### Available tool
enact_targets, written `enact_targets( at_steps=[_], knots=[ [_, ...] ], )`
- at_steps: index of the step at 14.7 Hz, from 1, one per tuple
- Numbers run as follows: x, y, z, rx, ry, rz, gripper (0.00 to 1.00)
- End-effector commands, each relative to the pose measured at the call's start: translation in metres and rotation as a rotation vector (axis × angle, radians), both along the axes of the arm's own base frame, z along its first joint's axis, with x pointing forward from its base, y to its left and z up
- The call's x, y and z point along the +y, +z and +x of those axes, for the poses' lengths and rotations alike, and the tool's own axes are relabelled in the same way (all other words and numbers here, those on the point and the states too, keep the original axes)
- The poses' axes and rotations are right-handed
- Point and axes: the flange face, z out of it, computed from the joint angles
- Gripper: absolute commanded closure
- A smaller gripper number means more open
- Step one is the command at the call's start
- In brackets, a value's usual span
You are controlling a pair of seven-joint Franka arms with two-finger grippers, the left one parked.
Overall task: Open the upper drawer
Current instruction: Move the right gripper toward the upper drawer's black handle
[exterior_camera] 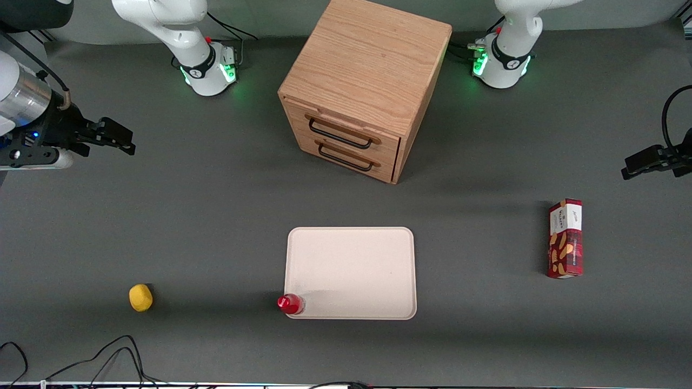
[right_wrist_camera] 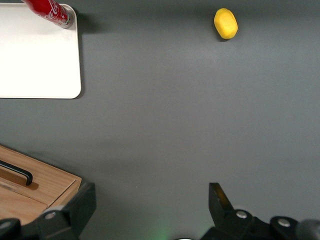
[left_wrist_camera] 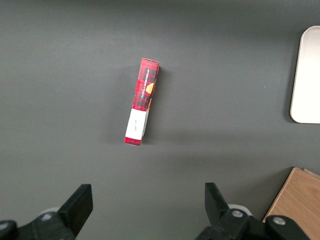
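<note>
- My gripper (exterior_camera: 130, 141) hangs above the bare desk (exterior_camera: 216, 216) at the working arm's end, well apart from the cabinet (exterior_camera: 367, 70) and touching nothing.
- My fingers (right_wrist_camera: 220, 200) stand apart with nothing between them; the wrist camera shows only grey desk in the gap.
- The upper drawer (exterior_camera: 346, 127) looks shut, its front about flush with the cabinet face, though from this steep angle I cannot be sure of a thin gap.
- Its black wire handle (exterior_camera: 339, 135) runs along the drawer front, just above the lower drawer (exterior_camera: 351, 154), which has a black handle of its own.
- The cabinet stands at mid-desk with its drawer fronts turned toward about 7 o'clock in the front view, roughly toward the front camera and slightly toward my end.
- From my wrist I see one corner of the cabinet (right_wrist_camera: 35, 187) and the end of a black handle (right_wrist_camera: 20, 174).
- A pale tray (exterior_camera: 351, 270) lies flat in front of the drawers, nearer the front camera than the cabinet.
- A red bottle (exterior_camera: 290, 303) stands on the tray's corner at about 7 o'clock.
- A yellow lemon-like object (exterior_camera: 140, 297) rests on the desk toward my end, level with the bottle.
- A red snack box (exterior_camera: 565, 239) lies toward the parked arm's end, well apart from the tray.
</note>
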Motion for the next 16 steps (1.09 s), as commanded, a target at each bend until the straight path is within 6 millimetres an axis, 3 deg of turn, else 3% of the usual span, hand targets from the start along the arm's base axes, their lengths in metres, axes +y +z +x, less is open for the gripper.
enact_targets(
  at_steps=[1, 5, 7, 10, 13, 16],
  knots=[
    [0.000, 0.003, -0.009, -0.015, -0.012, 0.008, 0.00],
    [0.003, 0.004, -0.006, -0.025, -0.008, 0.014, 0.00],
    [0.019, 0.004, -0.003, -0.037, 0.023, 0.019, 0.00],
    [0.077, 0.005, 0.003, -0.044, 0.129, 0.036, 0.00],
    [0.133, -0.007, 0.005, -0.030, 0.235, 0.068, 0.00],
    [0.213, -0.016, -0.016, -0.053, 0.381, 0.095, 0.00]
  ],
)
